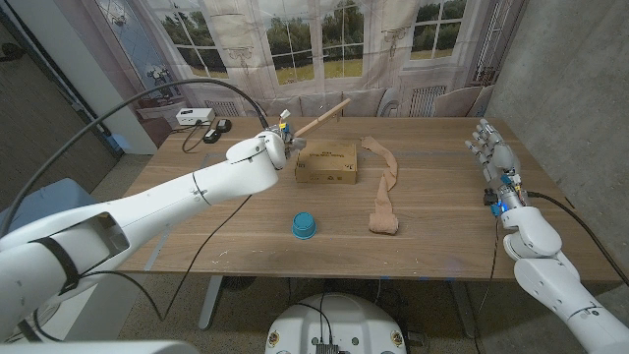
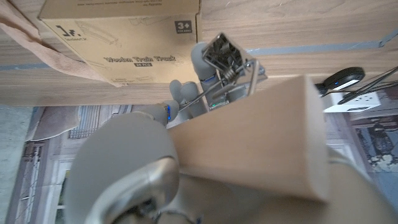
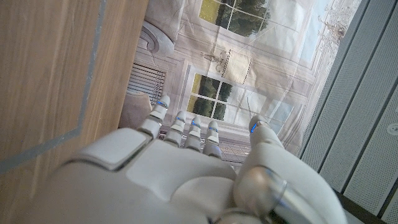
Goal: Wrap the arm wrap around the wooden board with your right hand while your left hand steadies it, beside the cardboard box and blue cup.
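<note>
The table (image 1: 442, 236) is wood-grained with a smooth, matt finish, and the wooden board (image 2: 261, 140) held in the left hand (image 1: 280, 143) is pale, bare wood, smooth and unvarnished, with a shiny metal spring clip (image 2: 225, 56) beside it. The arm wrap (image 1: 385, 192) is a soft tan cloth lying limp and matt, the cardboard box (image 1: 326, 164) is plain brown printed card, and the blue cup (image 1: 304, 226) looks like smooth plastic. Both the left hand and the right hand (image 1: 491, 152) have hard shells of glossy white and grey plastic, and the fingers (image 3: 186, 127) are light grey with a slight sheen.
</note>
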Robot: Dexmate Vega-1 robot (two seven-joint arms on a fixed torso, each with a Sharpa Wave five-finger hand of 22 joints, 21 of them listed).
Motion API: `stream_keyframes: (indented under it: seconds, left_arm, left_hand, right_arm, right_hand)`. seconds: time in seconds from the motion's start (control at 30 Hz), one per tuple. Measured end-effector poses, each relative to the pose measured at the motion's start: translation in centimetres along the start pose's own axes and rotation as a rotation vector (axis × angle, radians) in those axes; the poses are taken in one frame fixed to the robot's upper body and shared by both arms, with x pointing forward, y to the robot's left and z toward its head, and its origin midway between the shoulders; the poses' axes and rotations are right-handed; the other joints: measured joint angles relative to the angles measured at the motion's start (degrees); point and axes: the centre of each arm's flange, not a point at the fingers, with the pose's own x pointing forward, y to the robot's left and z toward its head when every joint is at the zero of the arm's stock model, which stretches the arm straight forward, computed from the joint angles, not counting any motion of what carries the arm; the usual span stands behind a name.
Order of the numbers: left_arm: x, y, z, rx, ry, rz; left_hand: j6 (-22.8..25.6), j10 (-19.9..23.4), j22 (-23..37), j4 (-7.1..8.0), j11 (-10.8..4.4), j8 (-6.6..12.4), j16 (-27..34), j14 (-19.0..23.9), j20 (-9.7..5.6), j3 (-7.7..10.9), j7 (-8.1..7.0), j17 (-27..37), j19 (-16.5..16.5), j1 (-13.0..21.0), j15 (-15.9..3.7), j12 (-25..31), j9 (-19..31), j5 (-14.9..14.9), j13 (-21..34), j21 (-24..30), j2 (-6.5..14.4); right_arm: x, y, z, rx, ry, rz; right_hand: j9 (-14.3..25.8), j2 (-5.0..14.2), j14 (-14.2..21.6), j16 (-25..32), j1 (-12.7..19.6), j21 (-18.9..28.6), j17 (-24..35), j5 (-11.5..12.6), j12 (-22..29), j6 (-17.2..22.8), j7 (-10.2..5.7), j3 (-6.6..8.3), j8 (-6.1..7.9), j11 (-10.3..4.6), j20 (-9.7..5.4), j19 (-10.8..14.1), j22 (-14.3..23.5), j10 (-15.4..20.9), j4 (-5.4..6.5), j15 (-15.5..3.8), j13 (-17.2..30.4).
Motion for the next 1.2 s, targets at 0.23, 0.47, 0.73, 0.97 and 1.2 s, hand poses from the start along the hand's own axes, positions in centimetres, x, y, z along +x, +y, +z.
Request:
stream_keyframes:
  seconds: [0.23,0.47,0.73,0.97,1.2]
  left_arm:
    - [0.3,0.8,-0.1,0.012,-0.066,-0.007]
    - [0.6,1.1,0.0,0.004,-0.143,-0.033]
    - [0.4,0.4,1.4,0.004,-0.238,-0.099]
    - [1.1,1.8,0.1,-0.01,-0.235,-0.129]
    - [1.3,2.5,0.5,-0.015,-0.269,-0.173]
  left_hand:
    - [0.2,-0.3,0.0,0.0,-0.29,0.21,0.4,-0.1,0.01,0.0,-0.23,0.0,-0.4,-0.5,-0.08,0.5,-0.2,0.4,0.0,0.6,-0.5]
    - [0.5,-0.3,0.0,-0.23,-0.3,0.62,0.7,-0.1,0.11,0.23,-0.54,0.0,-0.5,-1.1,-0.09,0.6,-0.2,0.8,0.0,0.9,-0.5]
    - [1.3,-0.3,0.0,-0.23,-0.29,1.15,0.8,-0.1,0.11,0.23,-0.22,0.0,-0.5,-1.1,-0.1,0.7,-0.3,1.2,-0.1,1.0,-0.5]
    - [1.7,-0.3,0.0,-0.24,-0.29,2.14,0.8,-0.2,0.11,0.7,0.19,0.4,-0.5,-1.7,-0.2,0.7,0.8,1.9,-0.1,1.1,-0.5]
    - [2.2,-0.3,0.0,-0.23,-0.28,2.2,2.2,-0.3,0.33,0.72,-0.33,0.4,-1.5,-3.0,-0.3,1.5,0.2,2.1,-0.1,2.8,-1.4]
  right_arm:
    - [-1.3,0.7,1.1,-0.111,0.027,-0.019]
    - [-3.0,2.2,2.5,-0.209,0.044,-0.009]
    - [-4.2,4.7,4.4,-0.215,0.028,0.054]
    - [-5.3,5.6,3.8,-0.396,0.097,0.031]
    - [-6.4,6.9,4.0,-0.471,0.12,0.054]
  right_hand:
    - [0.0,-0.04,0.3,0.0,0.3,0.0,0.0,0.0,0.0,0.0,0.01,0.25,0.0,0.1,0.0,0.0,0.0,0.5,-0.25,0.31,0.0]
    - [0.0,-0.28,0.3,0.0,0.6,0.0,-0.3,0.0,0.0,0.2,0.21,0.27,0.0,-0.1,-0.2,0.2,0.0,0.7,-0.75,0.31,0.0]
    - [0.0,-0.15,0.6,0.0,1.2,0.0,-0.3,0.0,0.0,0.2,0.21,0.31,0.0,-0.1,-0.2,0.2,0.0,0.7,-0.78,0.0,0.0]
    - [0.0,-0.32,0.6,0.0,1.4,0.0,-0.3,0.0,0.0,0.2,0.21,0.47,0.0,-0.1,-0.2,0.2,0.0,0.7,-0.94,0.0,0.0]
    - [0.0,-0.39,0.6,-0.3,1.4,-0.2,-0.3,0.0,0.0,0.2,0.21,0.4,0.0,-0.1,-0.2,0.2,0.0,0.7,-1.34,0.0,0.0]
